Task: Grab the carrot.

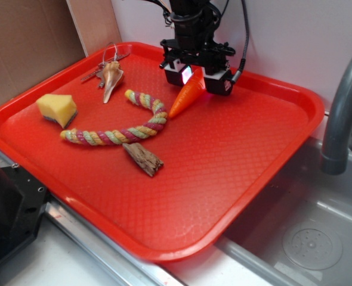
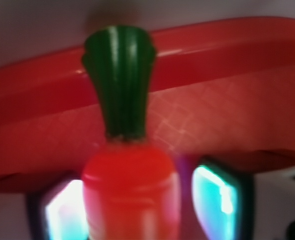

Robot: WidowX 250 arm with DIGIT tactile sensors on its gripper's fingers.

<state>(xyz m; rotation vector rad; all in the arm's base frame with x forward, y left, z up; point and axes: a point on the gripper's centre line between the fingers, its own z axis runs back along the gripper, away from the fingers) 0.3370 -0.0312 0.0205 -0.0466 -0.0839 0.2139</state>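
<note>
The carrot (image 1: 185,98) lies on the red tray (image 1: 224,179) near its far rim, with its orange point towards the front left. My gripper (image 1: 197,80) is down over its thick end, one finger on each side. In the wrist view the carrot (image 2: 130,185) fills the space between the fingers, its dark green ridged top (image 2: 120,80) pointing at the tray rim. The left pad (image 2: 62,212) is close against the carrot. A narrow gap shows between the carrot and the right pad (image 2: 217,200). The jaws are open around the carrot.
A striped twisted rope (image 1: 119,134), a yellow sponge (image 1: 56,109), a piece of wood (image 1: 143,159) and a shell (image 1: 111,77) lie on the tray's left half. A grey faucet (image 1: 343,107) and sink (image 1: 307,238) are on the right. A wall stands behind the tray.
</note>
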